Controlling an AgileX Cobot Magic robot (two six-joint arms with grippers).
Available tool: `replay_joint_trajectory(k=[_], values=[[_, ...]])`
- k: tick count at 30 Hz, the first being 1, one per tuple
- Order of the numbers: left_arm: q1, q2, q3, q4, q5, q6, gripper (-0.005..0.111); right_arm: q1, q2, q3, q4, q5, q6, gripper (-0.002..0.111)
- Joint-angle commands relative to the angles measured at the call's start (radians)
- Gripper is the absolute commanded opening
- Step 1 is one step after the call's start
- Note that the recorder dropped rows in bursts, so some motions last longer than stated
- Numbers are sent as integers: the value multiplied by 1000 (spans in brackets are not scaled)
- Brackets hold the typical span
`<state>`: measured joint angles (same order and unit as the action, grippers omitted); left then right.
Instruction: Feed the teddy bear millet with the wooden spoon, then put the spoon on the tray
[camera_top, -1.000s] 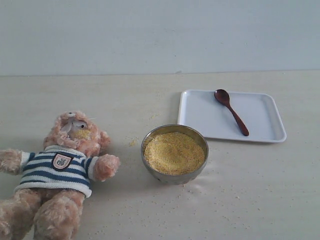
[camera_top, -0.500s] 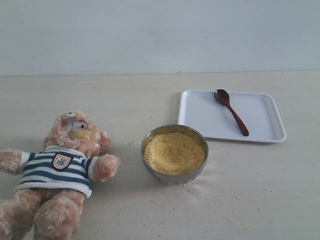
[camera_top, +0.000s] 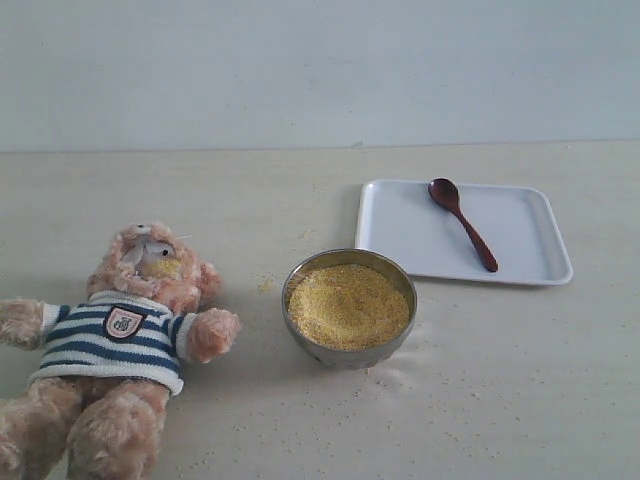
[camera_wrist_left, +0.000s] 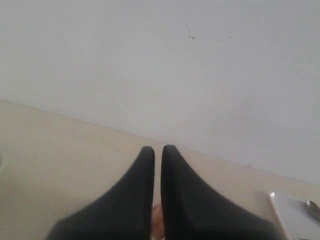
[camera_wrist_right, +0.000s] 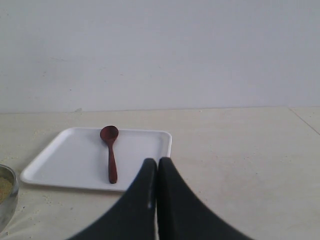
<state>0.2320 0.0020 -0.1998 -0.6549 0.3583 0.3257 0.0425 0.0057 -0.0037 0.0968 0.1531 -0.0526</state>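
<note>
I see both sets of jaws pressed together and holding nothing: the left jaws show only a thin slit between their dark tips, and the right jaws meet along a closed seam. The wooden spoon (camera_wrist_right: 110, 152) lies flat on the white tray (camera_wrist_right: 60, 165), ahead of the right jaws and clear of them. Its long axis runs roughly along the line those jaws point, with the oval bowl at the far end and the handle tip towards them. The tray sits on the table (camera_top: 500, 400), and a steel bowl (camera_top: 348, 354) heaped with millet (camera_top: 348, 305) stands just beside the tray's near corner, off to the side of the right jaws. The teddy bear (camera_top: 120, 340) lies on its back under the left jaws, head pointing away, with yellow grains on its muzzle. Stray grains dot the table around the bowl.
</note>
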Motion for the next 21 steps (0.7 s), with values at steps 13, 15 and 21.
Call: replay_joint_trajectory(k=[13, 15, 21], values=[[-21, -2, 200, 577, -542, -534, 5, -3, -6, 4, -5, -7, -5, 0], [-25, -2, 200, 585, -526, -563, 5, -3, -6, 4, -5, -7, -5, 0], [-92, -2, 200, 585, -430, -561, 5, -3, -6, 4, -5, -7, -5, 0]])
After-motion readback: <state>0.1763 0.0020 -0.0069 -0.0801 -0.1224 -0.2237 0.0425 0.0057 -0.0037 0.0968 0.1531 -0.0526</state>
